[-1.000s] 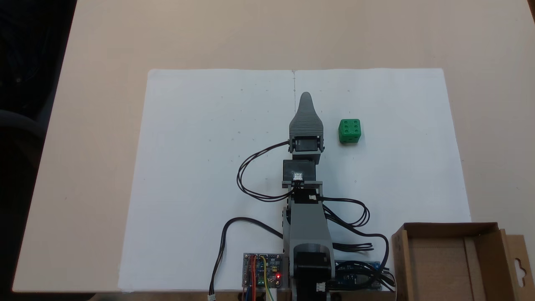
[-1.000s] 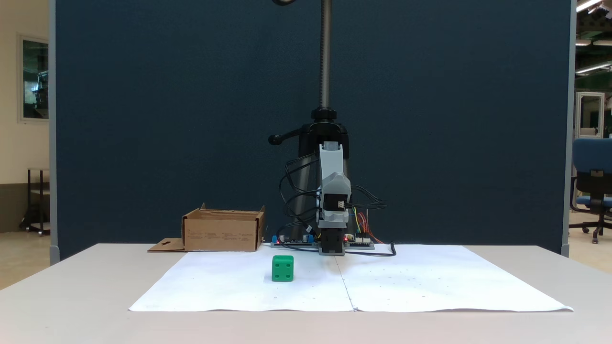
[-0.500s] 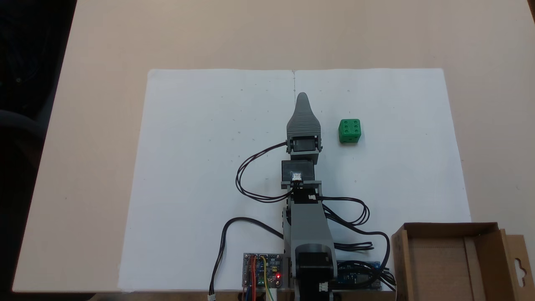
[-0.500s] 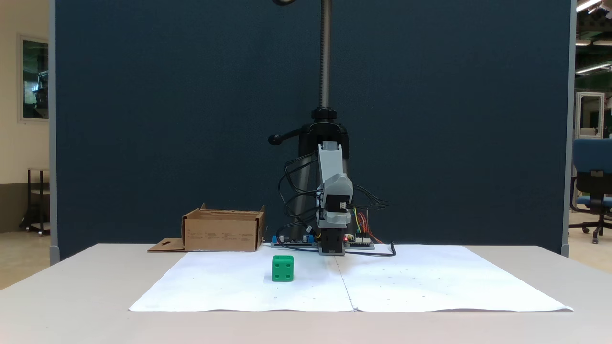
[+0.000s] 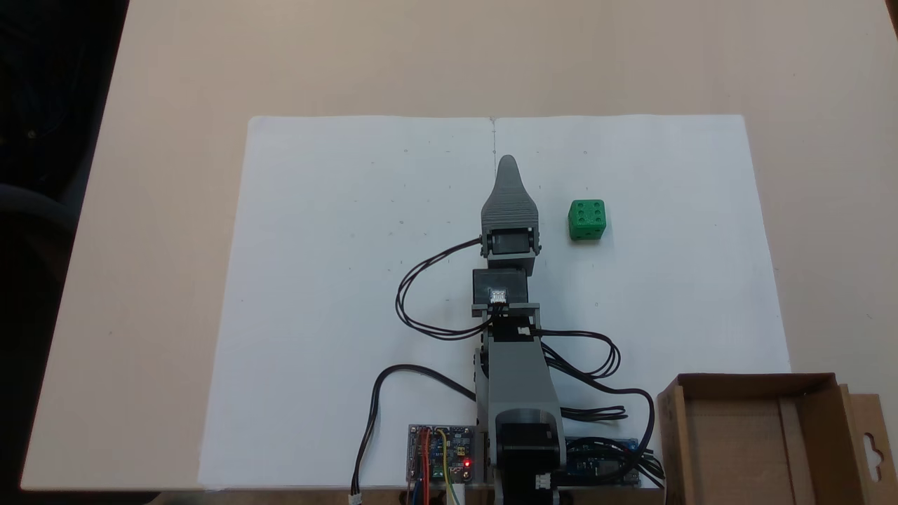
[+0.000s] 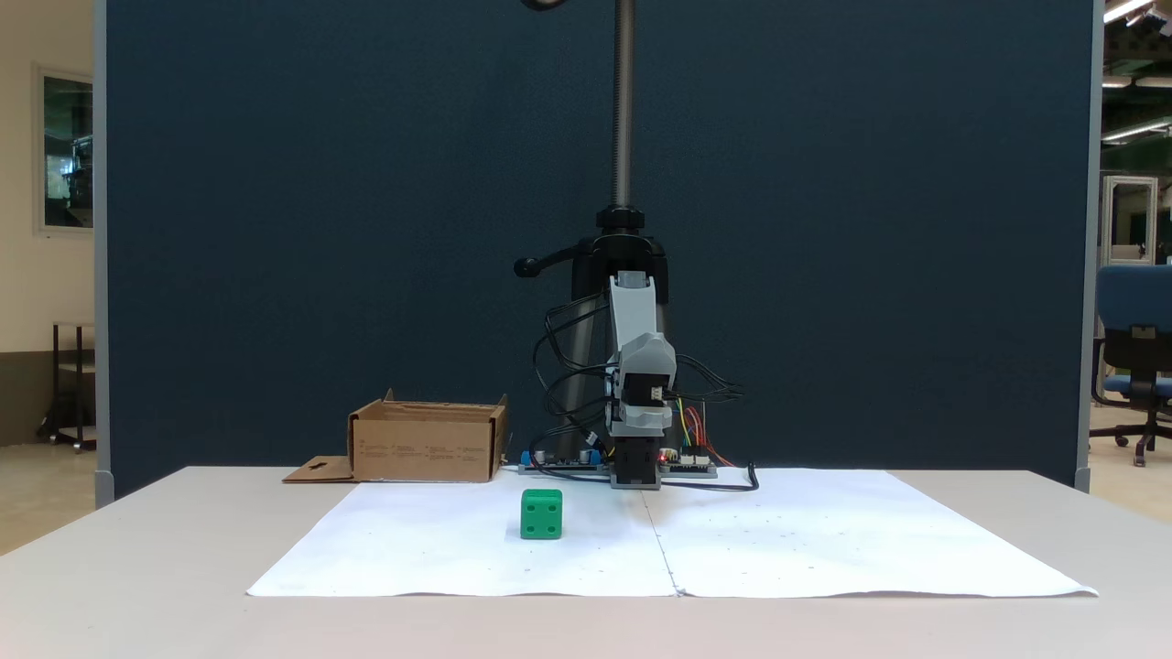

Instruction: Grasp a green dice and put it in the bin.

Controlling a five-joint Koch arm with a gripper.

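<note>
The green dice (image 5: 587,219) sits on the white paper, six pips up, and in a fixed view from the front it lies left of the arm (image 6: 541,513). My gripper (image 5: 508,165) points away from the base above the paper's centre seam, about a dice-width to the left of the dice and apart from it. Its jaws lie one over the other, so only one grey tip shows. Nothing is seen held. The cardboard bin (image 5: 729,449) stands open beside the arm's base, with its flap and hang-hole on the outer side, also seen as the bin (image 6: 426,450).
Two white paper sheets (image 5: 351,280) cover the middle of the tan table. Black cables (image 5: 421,294) loop beside the arm, and circuit boards (image 5: 442,456) lie at its base. A camera pole (image 6: 623,110) rises behind the arm in front of a dark blue partition.
From one second ago the gripper tip swung slightly to the left in the top-down view, away from the dice. Since half a second ago nothing has moved.
</note>
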